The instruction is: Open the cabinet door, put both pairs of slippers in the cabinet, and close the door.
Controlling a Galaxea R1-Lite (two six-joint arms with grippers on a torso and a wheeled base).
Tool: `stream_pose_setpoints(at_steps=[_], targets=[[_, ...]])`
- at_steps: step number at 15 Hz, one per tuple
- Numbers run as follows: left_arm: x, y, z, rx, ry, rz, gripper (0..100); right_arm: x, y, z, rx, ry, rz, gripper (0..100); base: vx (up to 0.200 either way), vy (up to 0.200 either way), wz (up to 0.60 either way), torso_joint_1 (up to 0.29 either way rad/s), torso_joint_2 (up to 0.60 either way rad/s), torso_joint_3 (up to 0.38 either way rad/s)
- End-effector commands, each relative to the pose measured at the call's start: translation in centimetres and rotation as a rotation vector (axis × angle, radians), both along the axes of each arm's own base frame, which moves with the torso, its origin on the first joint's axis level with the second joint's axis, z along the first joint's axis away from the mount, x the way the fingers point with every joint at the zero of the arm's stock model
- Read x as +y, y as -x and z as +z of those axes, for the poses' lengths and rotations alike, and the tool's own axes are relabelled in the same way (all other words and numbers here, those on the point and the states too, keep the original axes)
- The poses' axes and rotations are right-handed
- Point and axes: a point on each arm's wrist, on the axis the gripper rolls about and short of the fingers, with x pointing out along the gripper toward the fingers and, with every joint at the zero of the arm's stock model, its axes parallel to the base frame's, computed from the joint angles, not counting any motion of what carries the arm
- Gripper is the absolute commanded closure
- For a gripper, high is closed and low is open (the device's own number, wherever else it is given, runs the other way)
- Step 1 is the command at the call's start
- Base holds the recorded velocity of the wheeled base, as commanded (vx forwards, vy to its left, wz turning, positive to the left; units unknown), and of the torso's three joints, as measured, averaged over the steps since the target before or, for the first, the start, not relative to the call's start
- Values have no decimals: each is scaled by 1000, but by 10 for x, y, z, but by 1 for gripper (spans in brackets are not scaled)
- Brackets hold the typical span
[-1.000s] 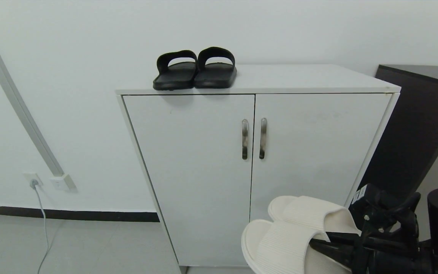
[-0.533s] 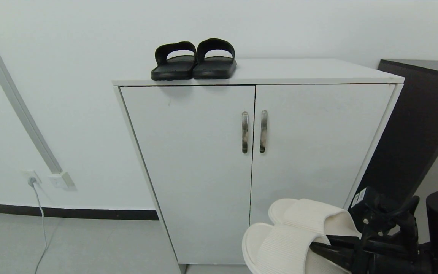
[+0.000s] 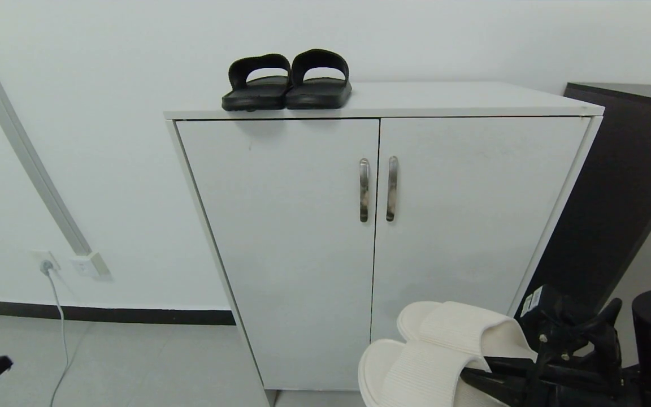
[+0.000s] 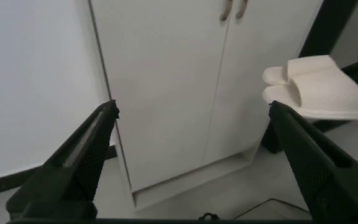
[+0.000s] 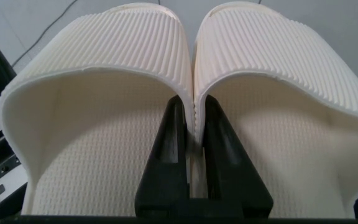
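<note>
- Cabinet [image 3: 472, 254]: standing tall and white against the white wall [image 3: 105, 113], with the left door [image 3: 286, 243] and the right door [image 3: 472, 186] both shut.
- Handles [image 3: 364, 190]: shining like metal, hanging straight up and down, side by side where the two doors meet, one on each door.
- Black slippers [image 3: 287, 83]: sitting on top of the cabinet near its left end, side by side and touching, with the open heels facing the front.
- White slippers [image 3: 444, 350]: hanging in the air in front of the bottom of the right door, side by side, with the round toes pointing away from the gripper; also showing from the left wrist [image 4: 316, 87].
- Right gripper [image 5: 193, 124]: reaching in under the straps from the heel end, pinching the white slippers, squeezing their two inner sides together between its black fingers [image 5: 173, 143].
- Left gripper [image 4: 191, 115]: hanging low, spread wide apart, holding nothing, facing the bottom of the left door.
- Socket [image 3: 47, 263]: sitting low on the wall, left of the cabinet, with a grey cord [image 3: 63, 328] dropping down to the floor [image 3: 133, 362].
- Grey strip [image 3: 20, 147]: running slanted down the wall to a small white box [image 3: 92, 264] beside the socket.
- Dark board [image 3: 625, 186]: standing just right of the cabinet.
</note>
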Motion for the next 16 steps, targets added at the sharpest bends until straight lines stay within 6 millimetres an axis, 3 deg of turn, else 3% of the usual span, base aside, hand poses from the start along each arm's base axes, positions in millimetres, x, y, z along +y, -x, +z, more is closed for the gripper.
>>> stream_pose_setpoints(at_steps=[1,4,10,13,16], targets=[[-8,-53,10,92,2,-95,0,1,1,0,1,2,8,100,0,0,0,0,0,0],[-30,-88,16,100,-3,-232,0,1,0,-1,2,3,6,100,0,0,0,0,0,0],[-77,-128,47,86,1,-353,0,1,0,-1,2,3,6,100,0,0,0,0,0,0],[-115,-157,73,81,96,-441,0,1,0,-1,3,4,5,100,0,0,0,0,0,0],[-161,-186,82,73,142,-536,0,2,-1,-4,15,16,3,100,0,0,0,0,0,0]])
